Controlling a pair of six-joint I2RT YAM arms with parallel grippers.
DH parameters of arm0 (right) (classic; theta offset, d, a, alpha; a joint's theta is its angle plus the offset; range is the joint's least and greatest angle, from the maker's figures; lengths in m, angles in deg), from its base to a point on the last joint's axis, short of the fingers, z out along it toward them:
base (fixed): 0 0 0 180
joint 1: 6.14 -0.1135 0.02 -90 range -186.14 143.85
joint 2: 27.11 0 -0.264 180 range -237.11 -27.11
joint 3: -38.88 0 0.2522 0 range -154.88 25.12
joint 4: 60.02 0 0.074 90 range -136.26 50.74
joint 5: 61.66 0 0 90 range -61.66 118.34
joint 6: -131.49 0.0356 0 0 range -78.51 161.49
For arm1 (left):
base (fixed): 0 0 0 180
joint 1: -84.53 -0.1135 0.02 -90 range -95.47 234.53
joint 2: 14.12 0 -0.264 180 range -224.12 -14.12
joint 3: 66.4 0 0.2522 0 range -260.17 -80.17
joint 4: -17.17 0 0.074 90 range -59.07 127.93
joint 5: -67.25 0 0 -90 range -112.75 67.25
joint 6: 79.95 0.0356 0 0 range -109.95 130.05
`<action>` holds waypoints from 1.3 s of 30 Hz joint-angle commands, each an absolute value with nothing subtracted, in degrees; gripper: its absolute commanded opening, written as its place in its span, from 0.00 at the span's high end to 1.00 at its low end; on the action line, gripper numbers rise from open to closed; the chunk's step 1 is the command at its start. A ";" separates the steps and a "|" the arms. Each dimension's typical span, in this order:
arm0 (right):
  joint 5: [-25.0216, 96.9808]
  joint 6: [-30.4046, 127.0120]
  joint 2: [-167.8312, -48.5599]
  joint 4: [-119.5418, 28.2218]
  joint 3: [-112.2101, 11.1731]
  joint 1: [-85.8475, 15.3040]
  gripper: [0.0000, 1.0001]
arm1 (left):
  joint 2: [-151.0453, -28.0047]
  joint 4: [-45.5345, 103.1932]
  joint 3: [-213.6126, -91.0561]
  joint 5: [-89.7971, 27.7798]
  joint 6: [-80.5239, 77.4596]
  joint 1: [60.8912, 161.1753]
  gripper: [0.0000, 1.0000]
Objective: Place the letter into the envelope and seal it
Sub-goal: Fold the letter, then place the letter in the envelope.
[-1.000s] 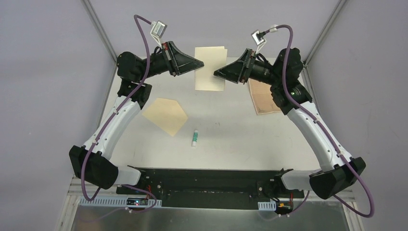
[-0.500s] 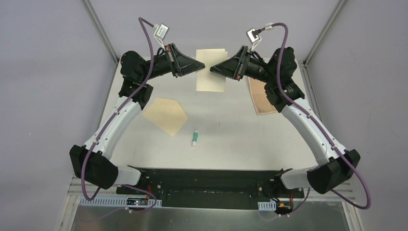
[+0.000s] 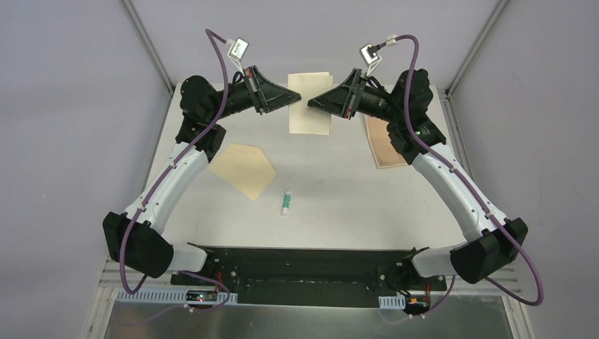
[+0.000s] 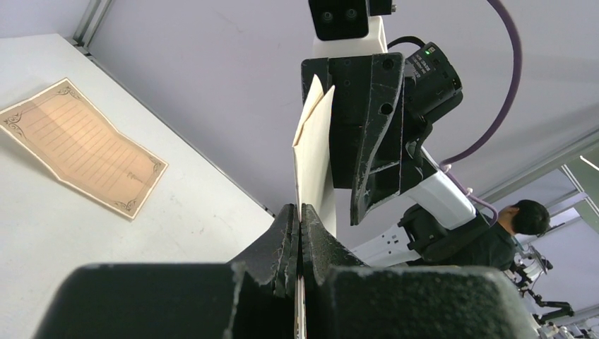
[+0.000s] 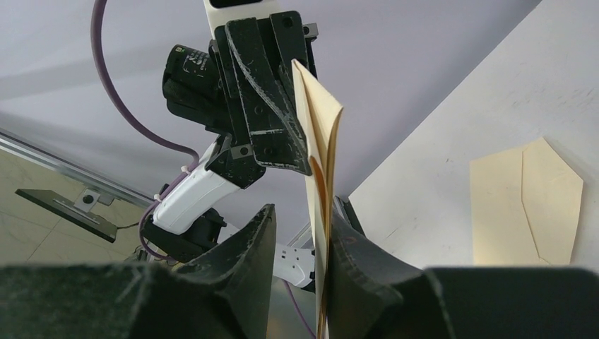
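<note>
Top external view: the table [image 3: 339,205] bears the envelope [image 3: 244,169] lying flat at nine o'clock. At twelve o'clock the folded letter [image 3: 311,120] is held aloft. The left gripper [image 3: 299,97] pinches its edge. The right gripper [image 3: 309,104] straddles the opposite edge, jaws parted. A small tube [image 3: 286,201] lies at six.

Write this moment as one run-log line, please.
left gripper: shut on letter | right gripper: open around letter edge | letter: folded, held aloft | envelope: lying flat, flap open
</note>
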State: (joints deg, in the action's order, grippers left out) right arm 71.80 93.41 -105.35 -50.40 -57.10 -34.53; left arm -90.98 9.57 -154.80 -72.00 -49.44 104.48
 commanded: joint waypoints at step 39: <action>46.25 71.02 -101.71 -12.50 -56.20 -34.89 1.00 | -94.09 57.19 -144.61 -14.05 -36.54 95.14 0.01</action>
State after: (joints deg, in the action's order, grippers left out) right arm 48.48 73.13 -105.02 -13.79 -57.82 -34.59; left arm -91.02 55.69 -144.33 -21.18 -34.99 97.72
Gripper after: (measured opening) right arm 0.006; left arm 0.991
